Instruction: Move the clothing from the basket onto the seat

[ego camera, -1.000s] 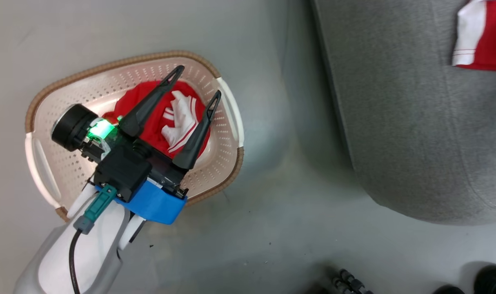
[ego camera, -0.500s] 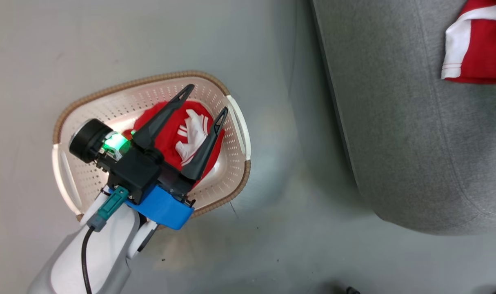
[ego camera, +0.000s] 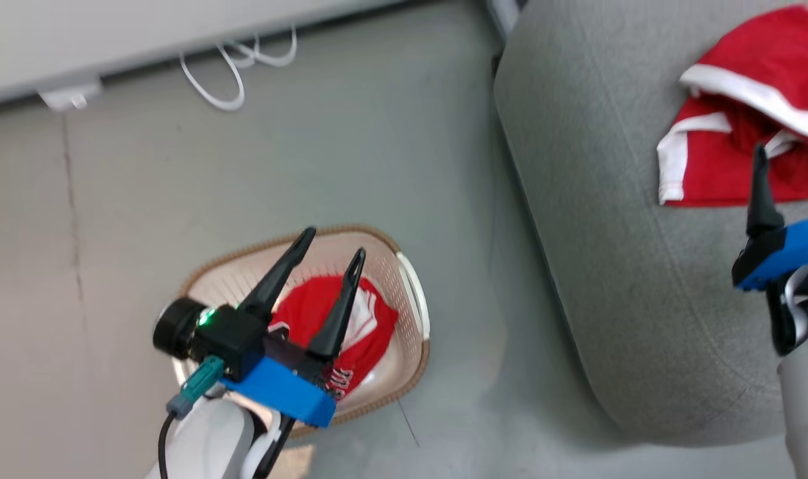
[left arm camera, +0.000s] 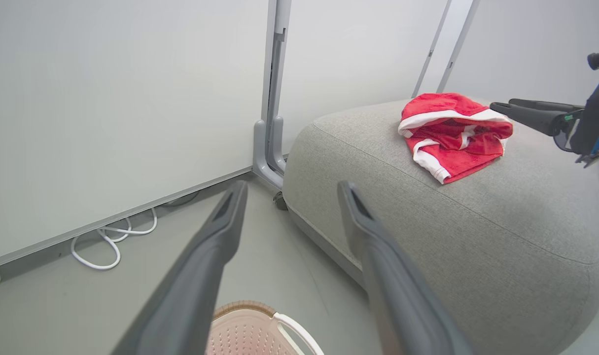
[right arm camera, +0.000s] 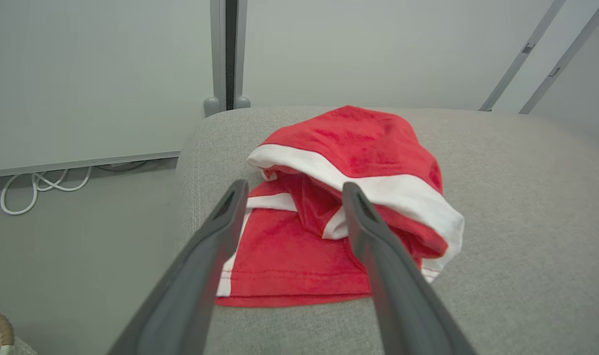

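Head view shows one red garment [ego camera: 709, 166] with white trim, lying crumpled on the seat [ego camera: 596, 233] toward the right of that view. A second red garment [ego camera: 372, 326] with white stripes lies bunched inside the basket [ego camera: 397, 362]. The basket stands on the grey floor [ego camera: 344, 133] to the left of the seat, with bare floor between them.

The right gripper [ego camera: 789, 152] sits over the near edge of the garment on the seat. Its jaws stand wide apart and hold nothing. In the right wrist view the cloth rests on the cushion beyond the two dark fingers, and I cannot tell whether the tips touch the fabric.

The left gripper [ego camera: 334, 243] hovers above the basket with its jaws spread apart and empty. The left wrist view looks over the basket's brown rim toward the seat.

A looped white cable [ego camera: 231, 73] lies on the floor at the foot of a pale wall panel [ego camera: 111, 40], well apart from the basket.
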